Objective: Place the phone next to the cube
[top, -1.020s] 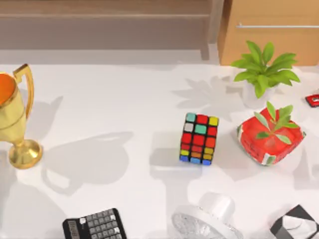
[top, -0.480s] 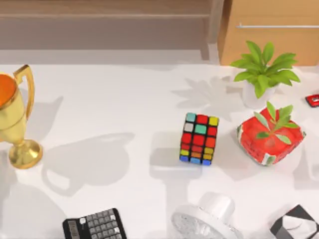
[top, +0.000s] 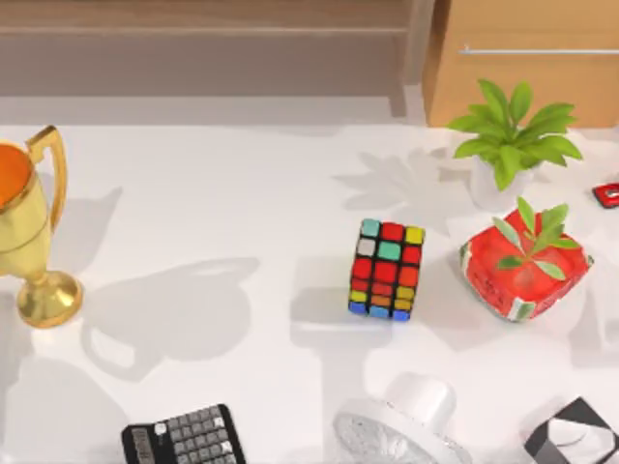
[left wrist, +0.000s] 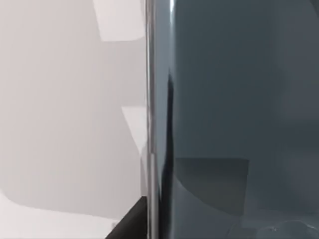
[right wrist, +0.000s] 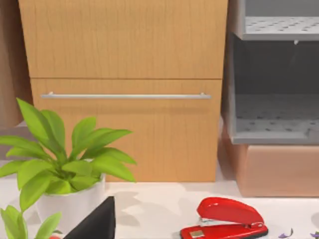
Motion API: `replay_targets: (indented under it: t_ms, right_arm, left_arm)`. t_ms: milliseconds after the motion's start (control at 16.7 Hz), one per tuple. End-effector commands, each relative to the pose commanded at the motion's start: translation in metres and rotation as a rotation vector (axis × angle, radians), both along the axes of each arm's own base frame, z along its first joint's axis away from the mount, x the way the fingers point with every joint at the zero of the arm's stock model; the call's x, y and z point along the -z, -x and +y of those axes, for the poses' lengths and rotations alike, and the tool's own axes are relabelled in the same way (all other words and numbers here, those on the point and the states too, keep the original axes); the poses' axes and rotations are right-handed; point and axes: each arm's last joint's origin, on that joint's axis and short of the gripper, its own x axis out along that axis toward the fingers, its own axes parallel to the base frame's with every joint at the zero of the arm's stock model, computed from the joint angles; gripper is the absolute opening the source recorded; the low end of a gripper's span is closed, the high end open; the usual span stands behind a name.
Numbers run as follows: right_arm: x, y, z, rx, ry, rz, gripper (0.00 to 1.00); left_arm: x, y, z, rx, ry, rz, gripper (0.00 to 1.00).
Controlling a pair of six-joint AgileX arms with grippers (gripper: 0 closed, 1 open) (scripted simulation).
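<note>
The bench (top: pixel 242 193) is carrying the cube (top: pixel 386 269) right of centre, standing upright. The phone (left wrist: pixel 239 99) is filling the left wrist view, its silver rim running along the frame (presumably held by the left arm). Whether either arm's fingers are open or closed cannot be told.

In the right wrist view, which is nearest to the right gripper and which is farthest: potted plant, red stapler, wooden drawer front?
1. Potted plant and red stapler, both on the white table, the stapler off to the plant's side: too close to call.
2. Wooden drawer front, behind both, farthest.
</note>
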Motion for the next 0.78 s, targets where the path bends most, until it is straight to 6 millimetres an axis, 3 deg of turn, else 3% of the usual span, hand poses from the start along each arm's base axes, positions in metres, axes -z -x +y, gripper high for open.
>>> replay_targets:
  t_ms: [240,780]
  right_arm:
    - [0.0,0.0,0.0,0.0,0.0,0.0,1.0]
    - [0.0,0.0,0.0,0.0,0.0,0.0,1.0]
  left_arm:
    - [0.0,0.0,0.0,0.0,0.0,0.0,0.0]
    - [-0.028,0.0,-0.001,-0.003,0.006,-0.013,0.0]
